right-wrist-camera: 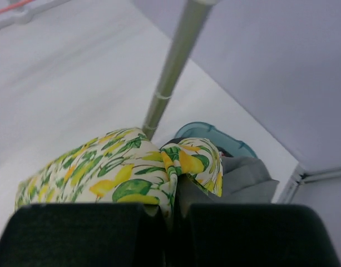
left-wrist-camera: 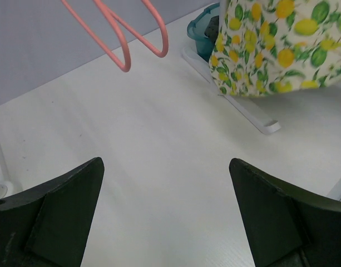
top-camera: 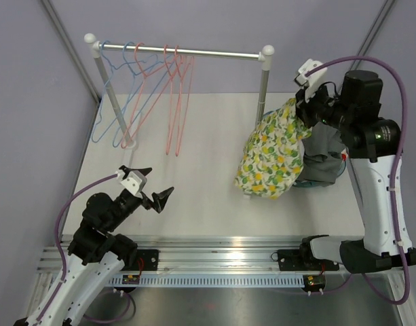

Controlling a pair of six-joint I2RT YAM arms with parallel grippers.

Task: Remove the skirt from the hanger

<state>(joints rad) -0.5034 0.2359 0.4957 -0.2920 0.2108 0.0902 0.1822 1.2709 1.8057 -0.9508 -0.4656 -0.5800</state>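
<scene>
- A teal bin [right-wrist-camera: 215,136] stands on the white surface [top-camera: 194,183] at the right, near the foot of the clothes rack's right post [top-camera: 263,88]. Grey cloth [top-camera: 323,153] lies in it and spills over its rim.
- The lemon-print skirt [top-camera: 272,153] hangs bunched just in front of that bin, hiding most of it from above. It is to the right of the post and off the rack's rail [top-camera: 194,53].
- Its top edge is gathered into a fold between the fingers of the right end effector [top-camera: 301,112]. These are pressed together on the fabric, as the right wrist view shows.
- The skirt's lower edge hangs low over the surface and the rack's white foot [left-wrist-camera: 242,108]. I cannot tell whether it touches them.
- Empty wire hangers hang on the rail towards its left end: blue ones [top-camera: 116,88] furthest left, pink ones [top-camera: 174,95] beside them, well apart from the skirt.
- The right arm rises from its base, bends over the bin, and points its wrist left towards the post.
- The left arm is low at the near left. The left end effector [top-camera: 157,183] has its fingers spread wide over bare surface, holding nothing and aimed towards the skirt.
</scene>
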